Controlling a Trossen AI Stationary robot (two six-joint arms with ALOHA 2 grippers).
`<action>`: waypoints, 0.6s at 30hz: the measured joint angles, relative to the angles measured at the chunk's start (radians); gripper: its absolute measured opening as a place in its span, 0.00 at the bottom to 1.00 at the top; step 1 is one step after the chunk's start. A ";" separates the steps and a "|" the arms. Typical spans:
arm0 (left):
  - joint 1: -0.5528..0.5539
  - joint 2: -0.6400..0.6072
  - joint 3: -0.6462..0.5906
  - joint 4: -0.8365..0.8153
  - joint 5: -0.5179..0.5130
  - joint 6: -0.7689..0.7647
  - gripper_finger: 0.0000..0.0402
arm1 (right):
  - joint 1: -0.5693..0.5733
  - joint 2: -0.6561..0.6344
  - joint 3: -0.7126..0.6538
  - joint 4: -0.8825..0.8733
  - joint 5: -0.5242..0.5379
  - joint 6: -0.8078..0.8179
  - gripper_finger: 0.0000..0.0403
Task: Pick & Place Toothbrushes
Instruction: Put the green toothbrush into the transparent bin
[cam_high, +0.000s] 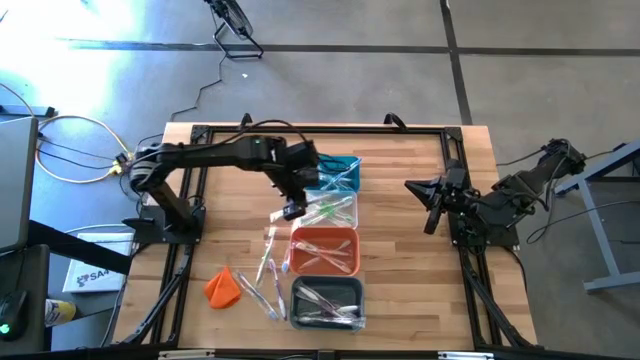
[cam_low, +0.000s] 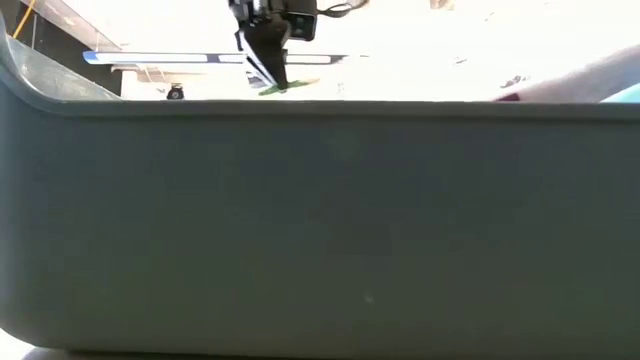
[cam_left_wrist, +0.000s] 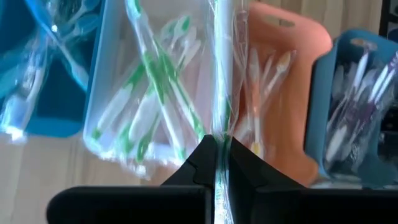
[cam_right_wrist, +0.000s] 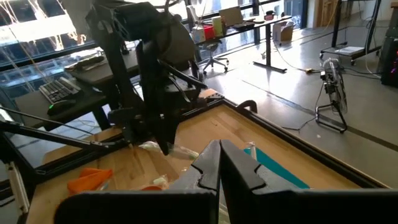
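Wooden desk (cam_high: 400, 250) seen from above, four bins in a column down its middle. Farthest is the teal bin (cam_high: 340, 172), then the clear bin (cam_high: 335, 210), the orange bin (cam_high: 324, 250), and nearest the grey bin (cam_high: 327, 303); each one has wrapped toothbrushes lying in it. Left gripper (cam_high: 292, 210) reaches in from the left and hangs at the left edge of the clear bin, fingers pinched tight on one wrapped toothbrush (cam_left_wrist: 222, 74). In the left wrist view that brush runs straight out from between the dark fingers, a pale stick in crinkled film, above the clear bin's green-and-white brushes (cam_left_wrist: 149, 99), with the orange bin just beside. The low view is mostly blocked by a grey bin wall (cam_low: 320, 230); above it the left gripper (cam_low: 268, 62) shows with a pale strip and a bit of green at its tip. More loose toothbrushes (cam_high: 268, 270) lie on the desk left of the orange and grey bins, some pink, some clear. An orange cloth lump (cam_high: 223, 287) sits near the left front, apart from the bins. Right gripper (cam_high: 418, 190) waits at the right side of the desk, well apart from the bins, fingers closed on nothing; the right wrist view shows them pressed together (cam_right_wrist: 219, 163).
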 joint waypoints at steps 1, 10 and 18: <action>0.000 0.016 0.014 0.004 0.000 0.000 0.02 | 0.000 -0.002 0.000 -0.005 -0.001 0.000 0.01; 0.000 0.116 0.044 0.086 -0.001 -0.002 0.02 | 0.000 -0.017 0.000 -0.010 -0.010 -0.030 0.00; 0.000 0.187 0.044 0.150 -0.018 -0.029 0.02 | 0.000 -0.016 0.000 -0.034 -0.022 -0.029 0.00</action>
